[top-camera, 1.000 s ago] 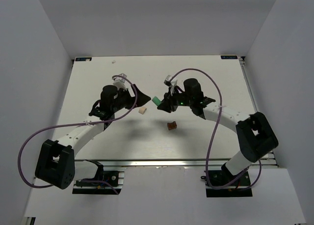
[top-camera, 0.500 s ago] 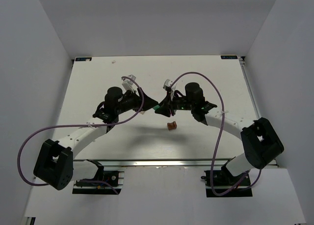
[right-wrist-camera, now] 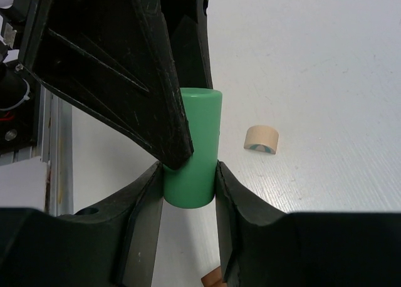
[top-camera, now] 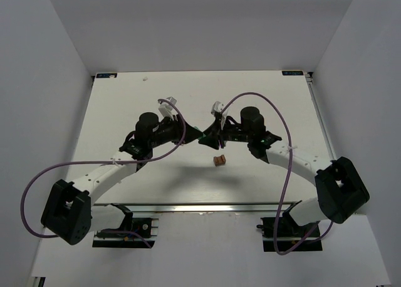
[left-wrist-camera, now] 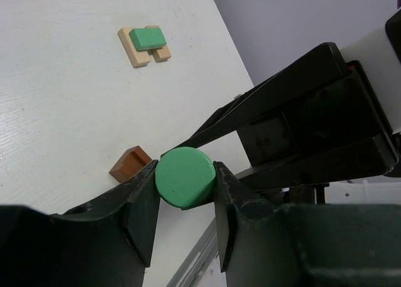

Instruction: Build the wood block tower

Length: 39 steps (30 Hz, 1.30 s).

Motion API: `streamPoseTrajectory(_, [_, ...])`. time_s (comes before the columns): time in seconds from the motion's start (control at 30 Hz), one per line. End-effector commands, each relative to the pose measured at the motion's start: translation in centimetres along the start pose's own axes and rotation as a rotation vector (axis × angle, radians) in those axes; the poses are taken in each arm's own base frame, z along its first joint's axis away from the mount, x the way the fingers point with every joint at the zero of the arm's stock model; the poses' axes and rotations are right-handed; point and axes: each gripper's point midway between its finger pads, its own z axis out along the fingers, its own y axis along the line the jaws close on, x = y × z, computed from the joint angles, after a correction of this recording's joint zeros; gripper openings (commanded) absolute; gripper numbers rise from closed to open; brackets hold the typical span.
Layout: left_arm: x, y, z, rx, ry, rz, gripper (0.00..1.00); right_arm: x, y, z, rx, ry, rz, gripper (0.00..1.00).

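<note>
A mint green cylinder (right-wrist-camera: 195, 136) hangs above the table, gripped from both ends. My right gripper (right-wrist-camera: 190, 177) is shut on its near part, and my left gripper (left-wrist-camera: 185, 174) is shut on its round end face (left-wrist-camera: 185, 177). In the top view the two grippers meet nose to nose, left gripper (top-camera: 190, 135) against right gripper (top-camera: 208, 136). The dark brown notched block (top-camera: 218, 160) lies on the table just below them. A tan half-round block (right-wrist-camera: 262, 140) lies beyond the cylinder. A flat stack of tan pieces with a green block on top (left-wrist-camera: 145, 42) sits farther off.
White table (top-camera: 125, 99) inside pale walls. The metal rail (top-camera: 207, 207) at the near edge carries both arm bases. Purple cables (top-camera: 276, 174) loop over each arm. A small white speck (top-camera: 145, 78) lies near the far left.
My left gripper moved right to the green cylinder held by the right gripper and closed on it. The right arm shifted slightly right; the tan block is now hidden under the left gripper in the top view.
</note>
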Motion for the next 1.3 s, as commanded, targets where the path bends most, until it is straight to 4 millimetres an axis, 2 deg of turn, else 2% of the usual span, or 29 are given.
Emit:
streamPoseTrajectory(0.0, [-1.7, -1.4, -1.0, 0.007, -0.061, 0.037, 0.47, -0.9, 0.2, -0.3, 0.006, -0.022, -0.054, 0.04])
streamPoseTrajectory(0.23, [-2.0, -1.5, -1.1, -0.001, -0.062, 0.052, 0.54, -0.6, 0.7, -0.5, -0.013, -0.016, -0.062, 0.05])
streamPoseTrajectory(0.33, [-2.1, -1.5, -1.1, -0.009, -0.057, 0.056, 0.54, -0.4, 0.8, -0.7, -0.006, -0.009, -0.067, 0.05])
streamPoseTrajectory(0.43, [-2.1, -2.1, -1.1, 0.020, -0.049, 0.059, 0.47, -0.5, 0.7, -0.9, 0.002, -0.013, -0.071, 0.05])
streamPoseTrajectory(0.47, [-2.0, -2.0, -1.0, 0.019, -0.045, 0.059, 0.41, -0.7, 0.7, -0.9, 0.006, -0.018, -0.074, 0.06])
streamPoseTrajectory(0.6, [-2.0, -2.4, -0.9, 0.031, -0.043, 0.066, 0.27, -1.0, 0.7, -0.8, 0.000, -0.025, -0.079, 0.07])
streamPoseTrajectory(0.7, [-2.0, -2.9, -0.8, 0.049, -0.036, 0.071, 0.23, -1.1, 0.4, -0.7, 0.011, -0.025, -0.077, 0.08])
streamPoseTrajectory(0.8, [-2.1, -3.1, -0.6, 0.051, -0.031, 0.078, 0.13, -1.2, 0.0, -0.6, 0.028, -0.025, -0.070, 0.20])
streamPoseTrajectory(0.83, [-2.5, -3.3, -0.5, 0.051, -0.036, 0.084, 0.08, -1.3, -0.1, -0.6, 0.034, -0.026, -0.068, 0.39])
streamPoseTrajectory(0.9, [-2.8, -3.3, -0.4, 0.040, -0.036, 0.095, 0.06, -1.0, -0.3, -0.6, 0.050, -0.019, -0.061, 0.44])
streamPoseTrajectory(1.0, [-3.9, -3.2, -0.1, 0.002, -0.048, 0.127, 0.04, -0.7, -0.8, -0.9, 0.092, -0.006, -0.043, 0.69])
streamPoseTrajectory(1.03, [-4.4, -2.9, 0.1, -0.027, -0.059, 0.137, 0.02, -0.8, -1.0, -1.2, 0.114, -0.008, -0.041, 0.89])
streamPoseTrajectory(1.1, [-5.2, -2.8, 0.7, -0.063, -0.045, 0.160, 0.00, -0.7, -2.2, -1.8, 0.198, -0.004, -0.029, 0.89])
streamPoseTrajectory(1.27, [-6.4, -2.0, 3.0, -0.133, -0.034, 0.193, 0.00, -0.5, -3.6, -4.7, 0.353, -0.027, 0.021, 0.89])
